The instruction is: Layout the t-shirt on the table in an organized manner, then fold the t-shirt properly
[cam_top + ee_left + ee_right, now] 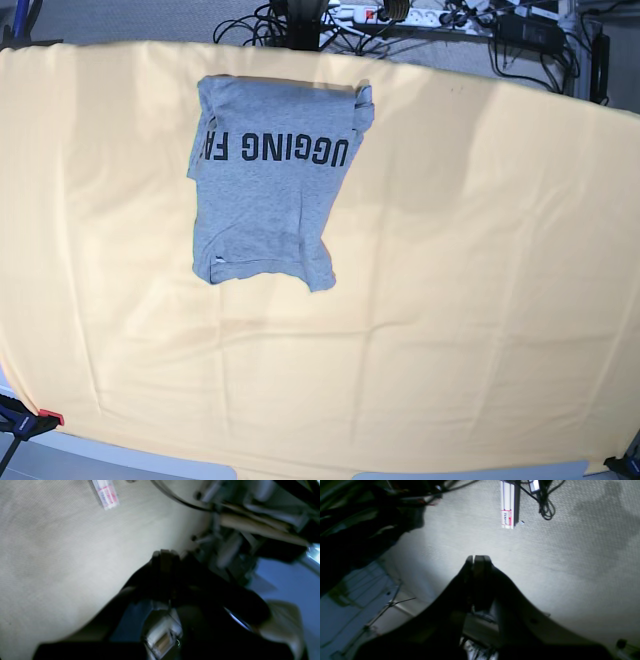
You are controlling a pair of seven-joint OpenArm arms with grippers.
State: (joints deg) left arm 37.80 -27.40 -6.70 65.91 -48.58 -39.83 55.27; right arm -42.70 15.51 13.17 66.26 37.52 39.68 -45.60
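Count taken across the three views. One t-shirt (265, 190), upper left of the base frame. One table (480, 300), filling that frame. Two grippers: one left gripper (166, 553) at centre of the left wrist frame, one right gripper (478, 558) at centre of the right wrist frame. One power strip (395, 14) at the top edge. One clamp (25, 420), lower left corner.

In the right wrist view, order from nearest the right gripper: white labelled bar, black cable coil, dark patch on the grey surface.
1. White labelled metal bar, just ahead of the shut right gripper.
2. Black cable coil, further right.
3. Dark patch, far right.
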